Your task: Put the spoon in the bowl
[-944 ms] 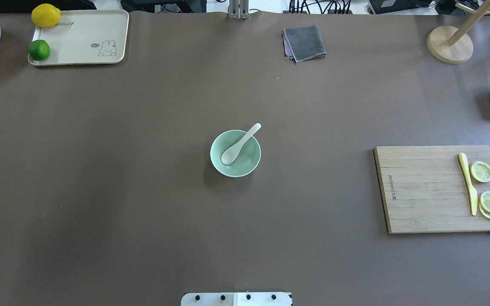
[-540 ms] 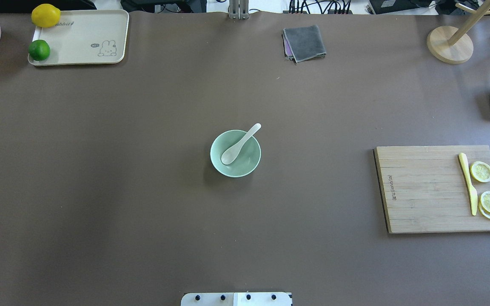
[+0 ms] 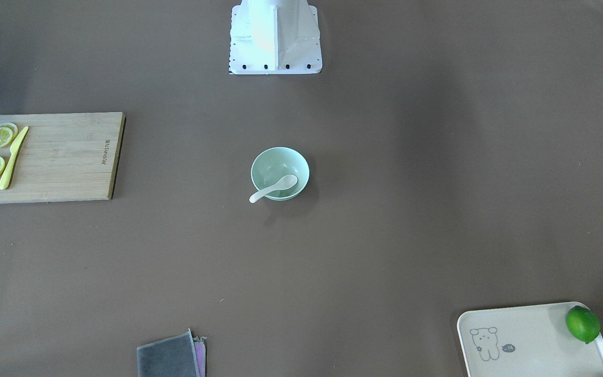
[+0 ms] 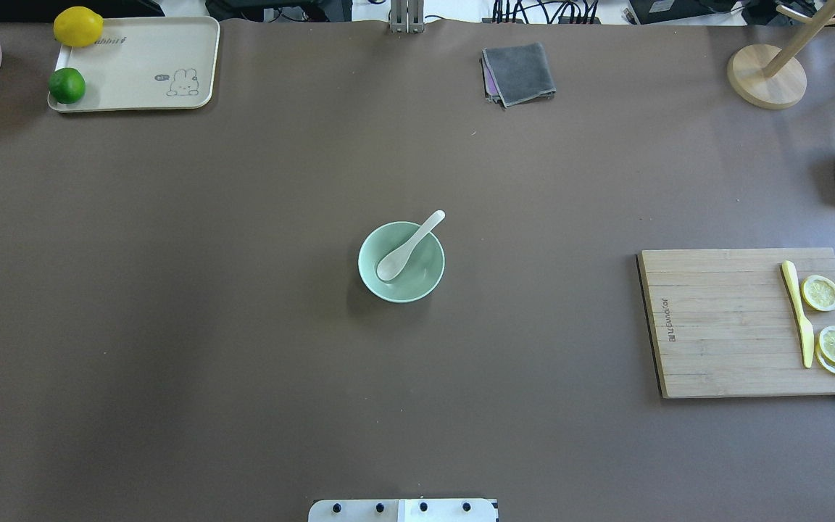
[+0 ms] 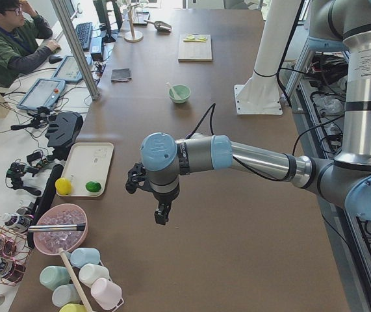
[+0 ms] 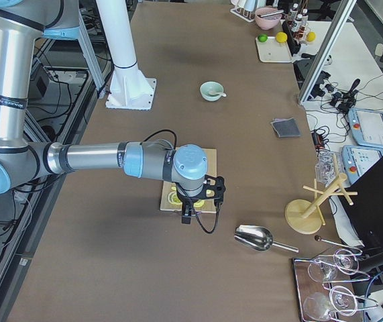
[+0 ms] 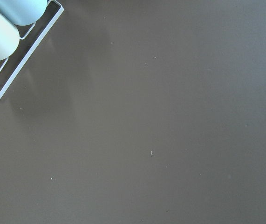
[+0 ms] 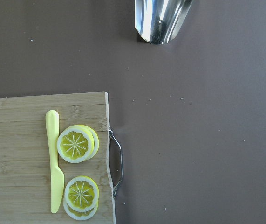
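From across the table, the spoon lies in the mint-green bowl at the middle of the brown table. Its scoop rests inside against the bowl's wall, and its handle leans on the rim and sticks out past it.

From overhead, the handle points away from my base and toward my right. A bamboo cutting board lies well off to my right, and a cream tray sits in the far left corner.

From the table's left end, my left pincer hangs fingers-down over bare table, near the tray's end that carries a lemon and a lime. The bowl with the spoon sits well apart from it, far along the table. I cannot tell from this view whether that pincer is wide or narrow.

From the right end, my right pincer hangs over the cutting board's near edge. The bowl and spoon are well apart from it, farther along the table. I cannot tell its gape here either.

My left wrist camera sees bare tabletop and the corner of a wire rack holding pale cups.

My right wrist camera looks down on the board's end. There a yellow knife lies beside lemon slices, a metal handle runs along the board's edge, and a steel scoop lies beyond.
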Controlling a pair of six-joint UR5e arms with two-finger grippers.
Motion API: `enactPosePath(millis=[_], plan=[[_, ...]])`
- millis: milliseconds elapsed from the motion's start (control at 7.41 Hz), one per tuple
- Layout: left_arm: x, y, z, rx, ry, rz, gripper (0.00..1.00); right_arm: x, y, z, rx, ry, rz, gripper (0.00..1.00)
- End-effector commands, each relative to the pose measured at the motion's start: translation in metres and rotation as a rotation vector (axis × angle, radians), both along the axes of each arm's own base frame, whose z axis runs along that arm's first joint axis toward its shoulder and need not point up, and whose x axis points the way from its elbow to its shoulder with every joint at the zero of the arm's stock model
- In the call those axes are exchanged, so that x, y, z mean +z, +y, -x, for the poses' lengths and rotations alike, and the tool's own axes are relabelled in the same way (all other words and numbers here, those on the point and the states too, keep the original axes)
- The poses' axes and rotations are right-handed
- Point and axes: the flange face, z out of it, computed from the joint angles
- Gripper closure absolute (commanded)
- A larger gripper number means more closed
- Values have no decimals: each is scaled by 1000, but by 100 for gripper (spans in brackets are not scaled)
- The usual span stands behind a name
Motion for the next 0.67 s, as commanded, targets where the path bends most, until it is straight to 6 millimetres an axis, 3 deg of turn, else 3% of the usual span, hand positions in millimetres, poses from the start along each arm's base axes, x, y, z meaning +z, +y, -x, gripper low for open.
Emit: enactPosePath(millis=[0,540], plan=[[4,-1,0,-1,-2,-12,1,-4,-5,11,-22,-6,-11,0],[3,-3,-2,3,-2,-18,1,-6,-8,20,-46,-4,-27,0]])
